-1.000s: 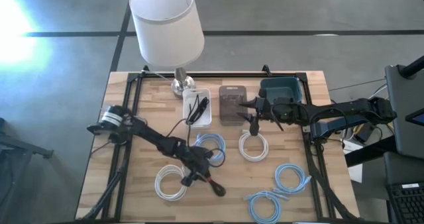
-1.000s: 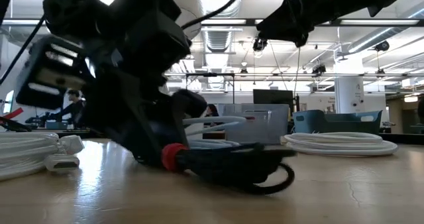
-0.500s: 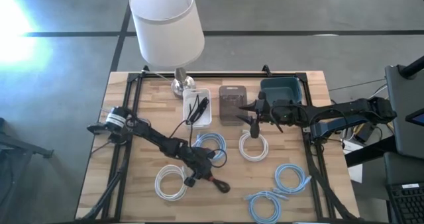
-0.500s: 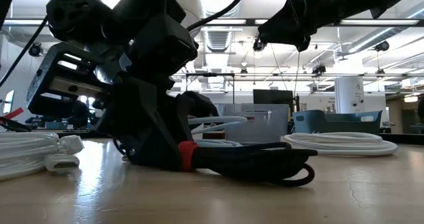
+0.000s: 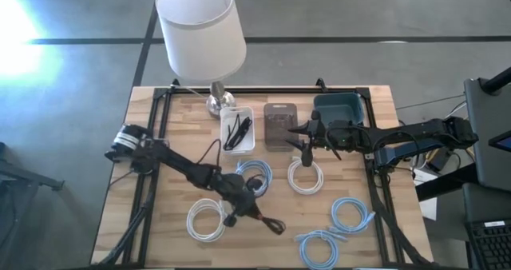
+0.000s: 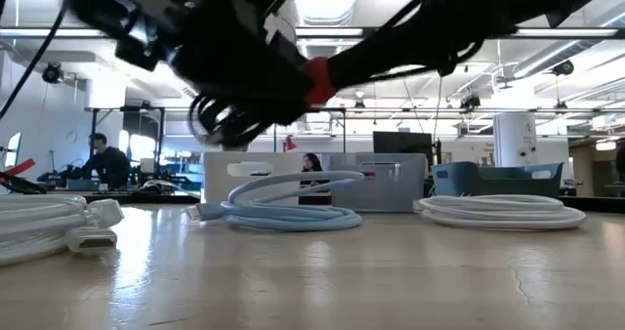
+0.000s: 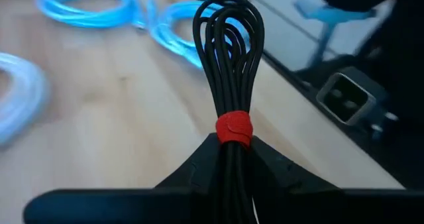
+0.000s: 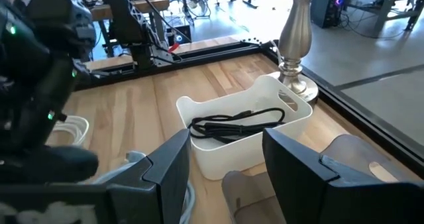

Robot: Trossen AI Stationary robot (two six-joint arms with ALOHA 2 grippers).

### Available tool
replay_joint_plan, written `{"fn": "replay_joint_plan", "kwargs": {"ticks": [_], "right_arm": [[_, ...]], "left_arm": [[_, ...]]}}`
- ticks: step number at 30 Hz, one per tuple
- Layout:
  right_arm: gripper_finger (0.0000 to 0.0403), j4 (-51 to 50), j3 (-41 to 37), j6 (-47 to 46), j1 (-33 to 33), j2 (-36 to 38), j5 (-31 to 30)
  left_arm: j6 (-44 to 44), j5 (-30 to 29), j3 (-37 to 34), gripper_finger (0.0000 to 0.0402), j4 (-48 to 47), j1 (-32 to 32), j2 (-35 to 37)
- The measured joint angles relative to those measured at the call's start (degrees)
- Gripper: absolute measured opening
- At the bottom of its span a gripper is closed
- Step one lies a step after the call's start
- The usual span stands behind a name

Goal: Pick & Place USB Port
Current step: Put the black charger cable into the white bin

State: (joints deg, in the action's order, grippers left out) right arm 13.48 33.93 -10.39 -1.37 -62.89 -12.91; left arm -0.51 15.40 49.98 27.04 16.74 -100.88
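Holding the bundled black USB cable [image 7: 228,85] right at its red tie [image 7: 234,129], the left gripper [image 5: 231,214] has its jaws clamped on it just below that band, so the looped end sticks out ahead of the fingers. In the low view the bundle [image 6: 293,71] hangs clear of the table, up above the blue cable coil [image 6: 278,213]. From overhead it sits a bit toward the front edge from the white bin [image 5: 237,130], which already has another black cable lying in it.

My read: it's light and floppy, so the loops will swing and droop if the arm moves fast. The tie is the smart spot to grab since it's the only firm part; pinching loose strands would probably let them slip or fan out. Not fragile, just wobbly.

The right gripper [image 5: 303,142] waits beside the bin, over the white cable coil [image 5: 306,176], jaws spread apart with nothing in them.
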Motion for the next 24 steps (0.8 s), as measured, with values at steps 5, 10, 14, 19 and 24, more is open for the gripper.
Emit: {"fn": "replay_joint_plan", "kwargs": {"ticks": [5, 10, 14, 19, 24], "right_arm": [[0.0182, 0.03, 0.02, 0.03, 0.0, 0.0, -0.11], [0.0182, 0.13, 0.04, 0.02, 0.0, 0.0, -0.13], [0.0182, 0.4, 0.06, 0.04, -0.02, 0.0, -0.15], [0.0182, 0.48, 0.11, 0.04, -0.02, 0.0, -0.17], [0.0182, 0.76, 0.11, 0.07, -0.02, 0.0, -0.33]], "left_arm": [[-0.08, -19.09, 0.04, 0.0061, -5.82, -0.68, 8.61], [1.96, -41.43, -0.2, 0.0068, -21.0, -2.26, 17.69], [15.24, -54.05, -0.64, 0.0068, -30.58, -5.83, 22.7], [26.62, -57.79, -1.01, 0.0069, -34.62, -12.21, 24.19], [33.88, -52.44, -2.52, 0.0068, -34.98, -17.7, 20.75]]}}
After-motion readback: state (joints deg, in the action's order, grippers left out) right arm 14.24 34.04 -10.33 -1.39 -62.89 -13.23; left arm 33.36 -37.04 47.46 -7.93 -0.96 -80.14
